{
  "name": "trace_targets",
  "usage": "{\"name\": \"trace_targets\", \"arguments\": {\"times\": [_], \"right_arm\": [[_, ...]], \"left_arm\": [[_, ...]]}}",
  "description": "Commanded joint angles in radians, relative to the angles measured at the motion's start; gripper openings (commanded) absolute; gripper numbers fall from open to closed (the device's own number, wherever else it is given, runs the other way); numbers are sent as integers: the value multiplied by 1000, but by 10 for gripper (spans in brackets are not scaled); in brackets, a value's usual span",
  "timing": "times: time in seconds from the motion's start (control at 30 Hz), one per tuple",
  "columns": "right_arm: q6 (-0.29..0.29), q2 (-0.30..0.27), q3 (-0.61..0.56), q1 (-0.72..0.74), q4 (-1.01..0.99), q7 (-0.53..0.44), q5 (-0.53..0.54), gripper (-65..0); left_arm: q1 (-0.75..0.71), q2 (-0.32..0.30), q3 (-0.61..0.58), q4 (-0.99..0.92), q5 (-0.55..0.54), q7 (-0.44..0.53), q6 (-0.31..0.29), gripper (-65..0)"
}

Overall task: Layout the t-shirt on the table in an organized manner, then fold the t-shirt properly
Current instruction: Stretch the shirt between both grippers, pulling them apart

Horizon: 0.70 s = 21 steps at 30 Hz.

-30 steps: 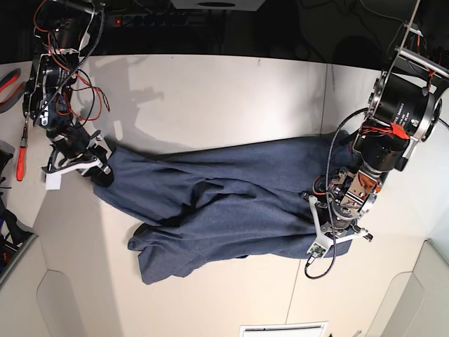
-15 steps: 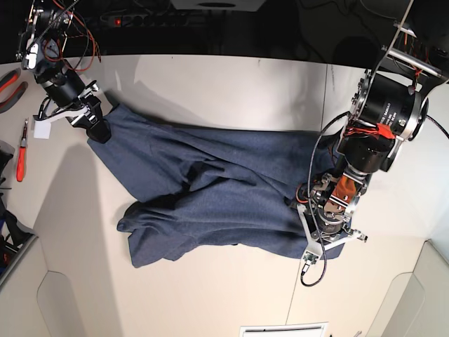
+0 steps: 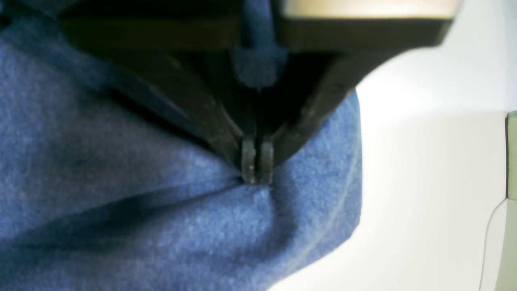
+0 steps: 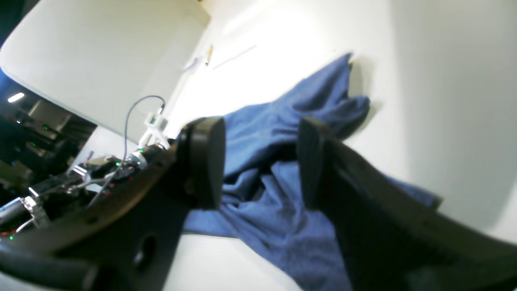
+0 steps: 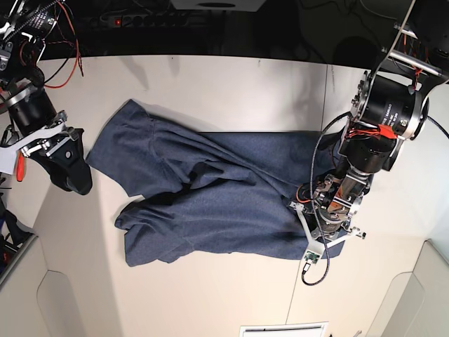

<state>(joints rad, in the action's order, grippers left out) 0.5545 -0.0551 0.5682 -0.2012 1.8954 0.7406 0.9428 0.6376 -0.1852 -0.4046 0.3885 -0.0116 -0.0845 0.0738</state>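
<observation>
The navy t-shirt (image 5: pixel 210 196) lies rumpled across the white table (image 5: pixel 210 91), with folds through its middle and a bunched lower-left part. In the base view my left gripper (image 5: pixel 313 219) is shut on the shirt's right edge. The left wrist view shows the two fingertips (image 3: pixel 249 159) pressed together on a pinch of blue t-shirt (image 3: pixel 121 182). My right gripper (image 5: pixel 76 184) hangs at the left, just off the shirt's left edge. In the right wrist view this gripper (image 4: pixel 260 161) is open with nothing between its fingers, and the t-shirt (image 4: pixel 282 117) lies beyond them.
A thin dark seam (image 5: pixel 326 112) runs across the table on the right. A red-handled tool (image 5: pixel 19 166) lies at the far left edge. It is dark behind the table's back edge. Bare tabletop lies behind and in front of the shirt.
My right gripper has opened, let go of the shirt's left corner and pulled away upward. That corner now lies flat on the table. The left gripper keeps its hold.
</observation>
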Motion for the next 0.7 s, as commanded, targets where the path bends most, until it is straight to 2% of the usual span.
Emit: {"name": "trace_targets", "arguments": {"times": [0.0,0.13,0.23,0.33,0.43,0.53,0.67], "right_arm": [[10,-8,-6,13,28,-34,20,-361],[-11,-8,-96,53,18,-46,-100,-376],[-35,-7,-223,102,-47,-124,-208,-407],[-85,-5,-345,184,-174,-189,-348,-463],[-120,18,-428,279,-356,-222,-442,-538],[-150,44,-459,359,-533,-247,-502,-588],[-152,55,-459,406,-676,-254,-570,-625]], "left_arm": [[27,-5,2,13,1,10,8,-650],[27,-6,2,13,2,26,8,-650],[27,1,2,13,2,37,8,-650],[26,17,2,13,2,35,7,-650],[24,26,2,13,1,35,6,-650],[20,27,2,13,1,32,-16,-650],[13,27,2,13,2,24,-74,-650]]}}
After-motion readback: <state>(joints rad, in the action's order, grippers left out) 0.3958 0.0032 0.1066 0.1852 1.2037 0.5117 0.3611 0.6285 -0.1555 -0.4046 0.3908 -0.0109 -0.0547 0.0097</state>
